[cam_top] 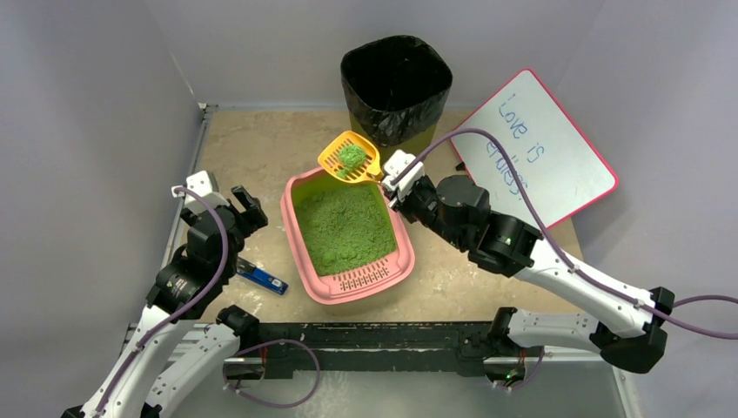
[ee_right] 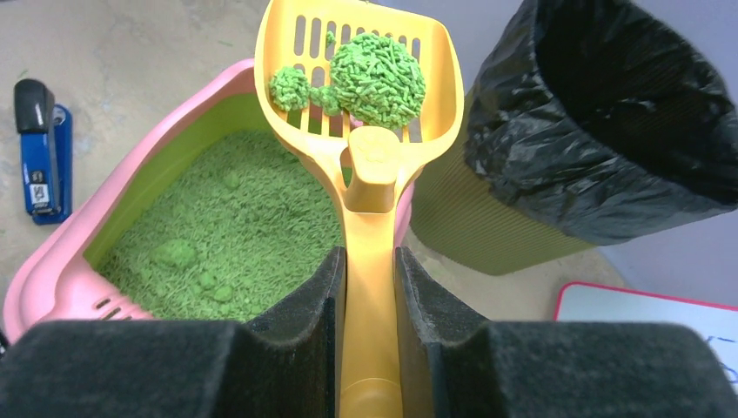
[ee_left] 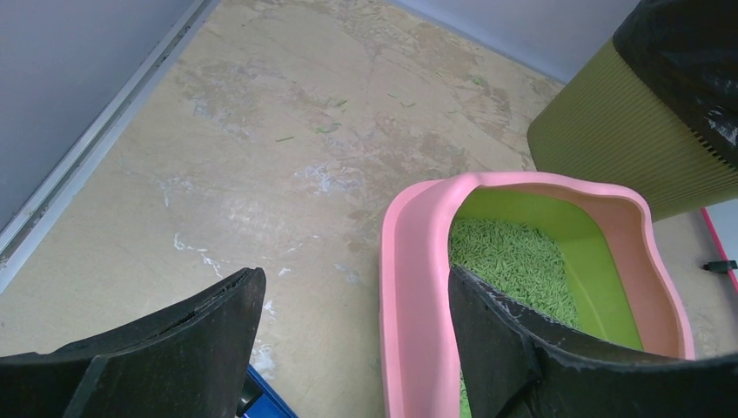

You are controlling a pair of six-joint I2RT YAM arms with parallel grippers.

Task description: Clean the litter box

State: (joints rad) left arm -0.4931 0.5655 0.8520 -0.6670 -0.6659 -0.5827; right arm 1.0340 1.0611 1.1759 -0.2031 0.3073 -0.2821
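Right tool (ee_right: 370, 270): clamped narrow on the handle of the yellow scoop (ee_right: 365, 52), one pad on each side. It holds the blade over the far rim of the litter box.
Left tool (ee_left: 357, 296): jaws wide with nothing between them, hanging just left of the box's left wall above the desk (cam_top: 252, 148).
Litter box (cam_top: 361, 280): the pink tray lies mid-desk with its grate lip at the near end. Green litter covers its floor, and a few lumps show in it.
Load: one large clump (ee_right: 379, 78) and a smaller one beside it rest loose on the slotted blade.
Risk, spill: the olive bin (ee_right: 470, 226) stands just beyond the box, far and to the right. If I tilt or jerk the scoop on the way over, I expect the clumps to roll off onto the desk.
Risk, crumbling: the clumps look like pressed pellets. A shake could break them and drop pellets through the slots, which is harmless over the box but a mess past its rim.
Risk, bin rim: the bin stands taller than the box. If I come in low, the blade could strike the olive wall or snag the black bag (ee_right: 557, 165) and drag the liner.
Risk, grip: I hold the slim handle well back from the load, so it could twist between the pads and tip the blade.
Risk, left side: the left tool hangs close to the box, with a blue stapler (cam_top: 261, 279) just beside it. A careless move there could shove the box.
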